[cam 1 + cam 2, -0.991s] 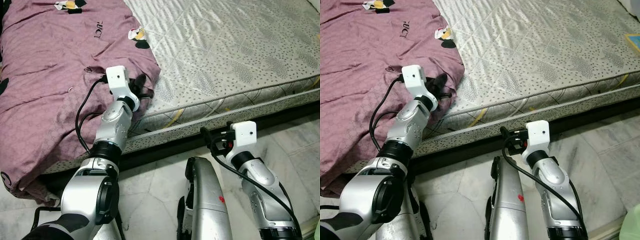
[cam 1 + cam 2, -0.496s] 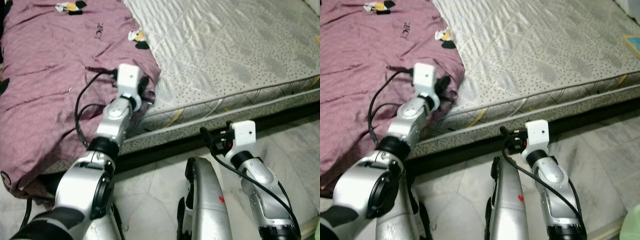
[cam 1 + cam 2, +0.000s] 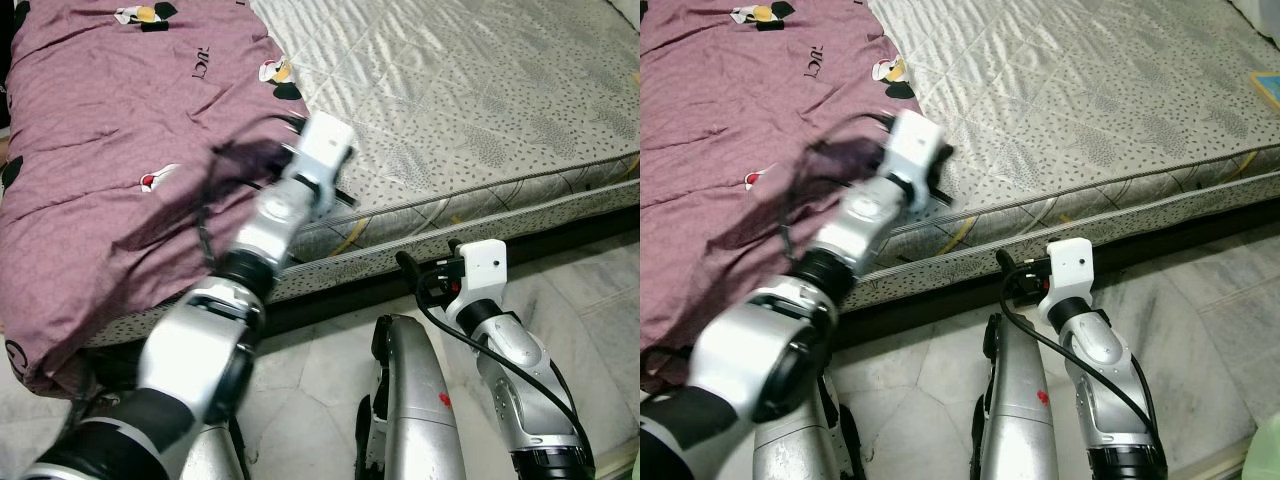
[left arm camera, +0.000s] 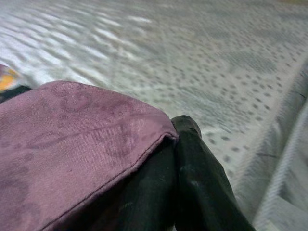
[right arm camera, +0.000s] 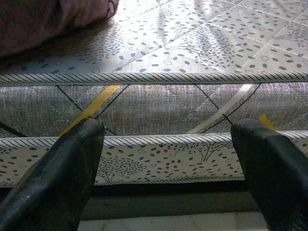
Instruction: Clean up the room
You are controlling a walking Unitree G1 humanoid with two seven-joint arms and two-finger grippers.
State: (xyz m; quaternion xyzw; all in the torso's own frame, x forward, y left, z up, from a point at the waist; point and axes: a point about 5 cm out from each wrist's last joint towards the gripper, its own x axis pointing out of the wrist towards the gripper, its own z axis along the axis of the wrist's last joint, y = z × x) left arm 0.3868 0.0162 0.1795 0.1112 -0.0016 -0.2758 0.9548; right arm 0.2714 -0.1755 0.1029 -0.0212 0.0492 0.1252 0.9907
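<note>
A purple blanket [image 3: 120, 150] with small cartoon prints covers the left part of the grey patterned mattress [image 3: 480, 100]. My left gripper [image 4: 175, 163] is shut on the blanket's hemmed corner [image 4: 96, 139]. It is held just above the mattress near its front edge, and the arm [image 3: 290, 200] is blurred with motion. My right gripper [image 5: 168, 168] stands open low in front of the mattress side, with nothing between its fingers [image 5: 62, 173]. In the head views it sits below the bed edge [image 3: 420, 275].
Pale marble floor [image 3: 590, 290] runs along the front of the bed. My own silver body [image 3: 410, 400] is below. A blue and yellow thing [image 3: 1268, 85] lies at the mattress's far right. Something pale green [image 3: 1265, 450] shows at the lower right corner.
My left arm has swung to the right along the mattress's front edge, carrying the blanket corner with it. The right arm has hardly moved.
</note>
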